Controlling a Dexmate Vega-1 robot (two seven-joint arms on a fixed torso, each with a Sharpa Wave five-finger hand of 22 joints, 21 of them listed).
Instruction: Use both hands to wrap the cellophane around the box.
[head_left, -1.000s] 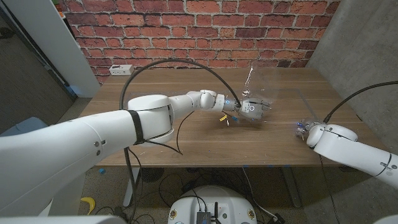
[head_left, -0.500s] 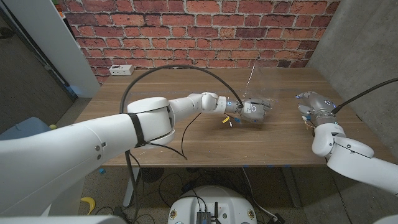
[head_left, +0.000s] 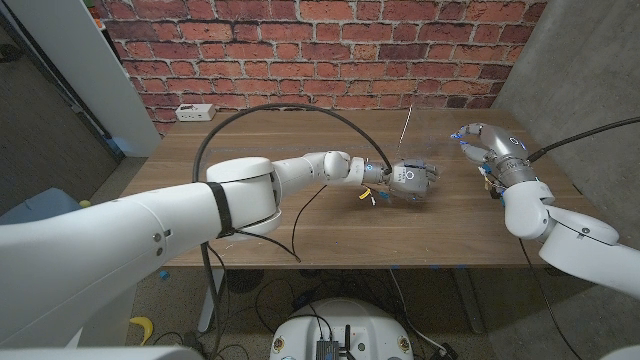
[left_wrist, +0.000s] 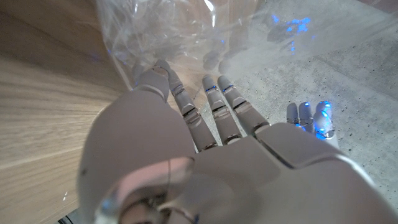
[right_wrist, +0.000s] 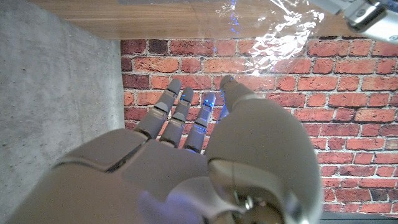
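- Left hand (head_left: 410, 179): reaches to mid-tabletop (head_left: 300, 225), fingers (left_wrist: 211, 109) extended close together into the crumpled cellophane (left_wrist: 174, 31); whether they pinch it cannot be told.
- Cellophane: clear sheet rising upright from the left hand, near the tabletop's middle.
- Box: cannot be made out under the hand and wrap.
- Right hand (head_left: 487, 146): raised off the tabletop's right side, fingers (right_wrist: 177, 112) apart, holding nothing.
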